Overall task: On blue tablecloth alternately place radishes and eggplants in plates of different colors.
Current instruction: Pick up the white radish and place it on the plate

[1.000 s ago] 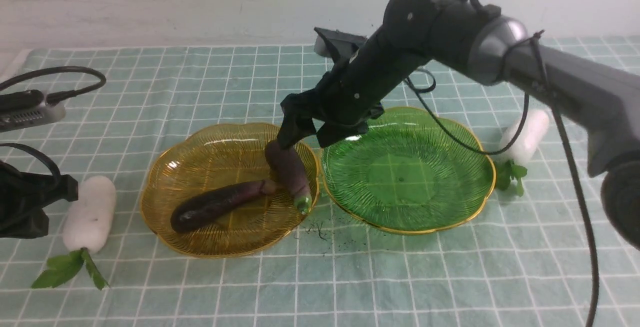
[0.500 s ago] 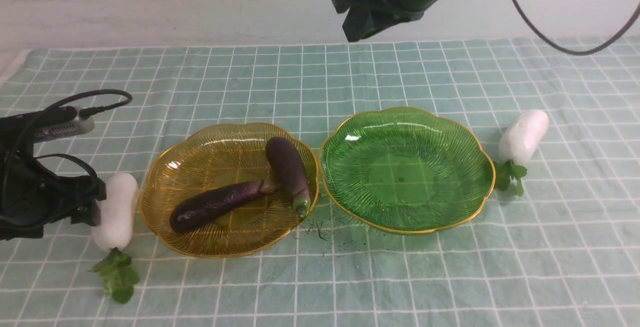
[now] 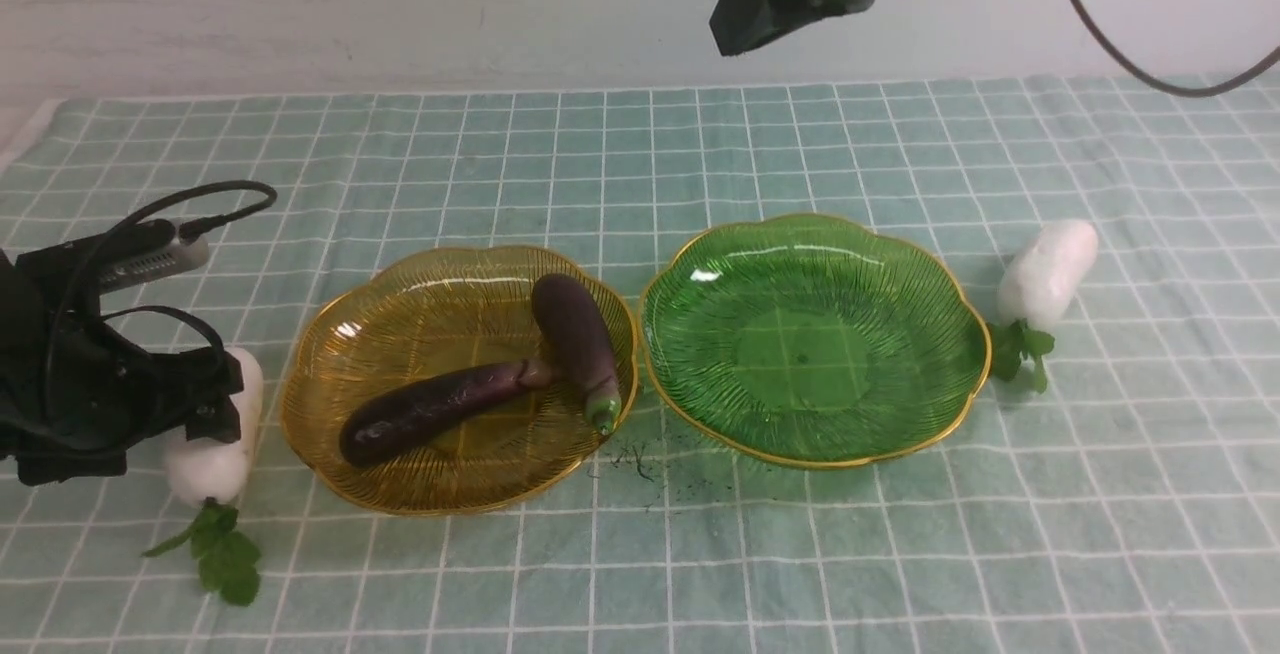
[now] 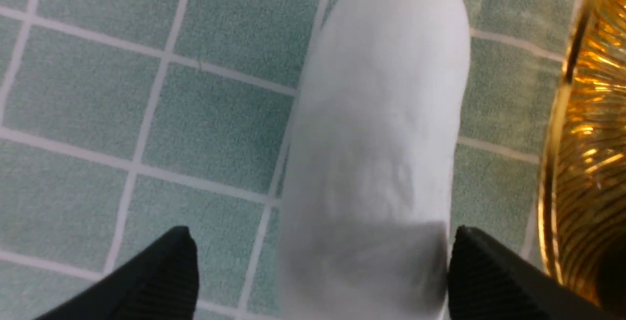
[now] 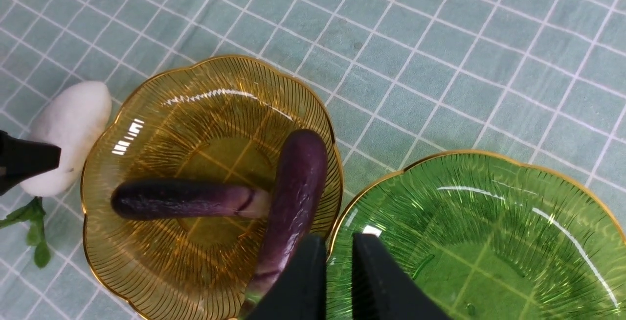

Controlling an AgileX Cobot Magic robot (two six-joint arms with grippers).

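On the blue tablecloth (image 3: pixel 640 154), an amber plate (image 3: pixel 420 304) holds two purple eggplants (image 3: pixel 430 412) (image 3: pixel 575 334), one leaning on the other's stem end. The green plate (image 3: pixel 810 344) beside it holds nothing. One white radish (image 3: pixel 205 464) lies left of the amber plate; my left gripper (image 3: pixel 225 396) is open and straddles it. In the left wrist view the radish (image 4: pixel 381 114) lies between the fingers (image 4: pixel 171 276), close to the right one. A second radish (image 3: pixel 1048 272) lies right of the green plate. My right gripper (image 3: pixel 715 9) hangs high, shut, with nothing in it (image 5: pixel 337 246).
Dark crumbs of dirt (image 3: pixel 640 459) speckle the cloth in front of the gap between the plates. A grey camera box with a looping cable (image 3: pixel 150 254) rides on the left arm. The right arm's cable (image 3: pixel 1130 64) hangs at the top right. A white wall stands behind.
My right gripper let go of the eggplant in the amber plate, rose high and shut. My left gripper opened and moved over the left radish, which shifted toward the plate.
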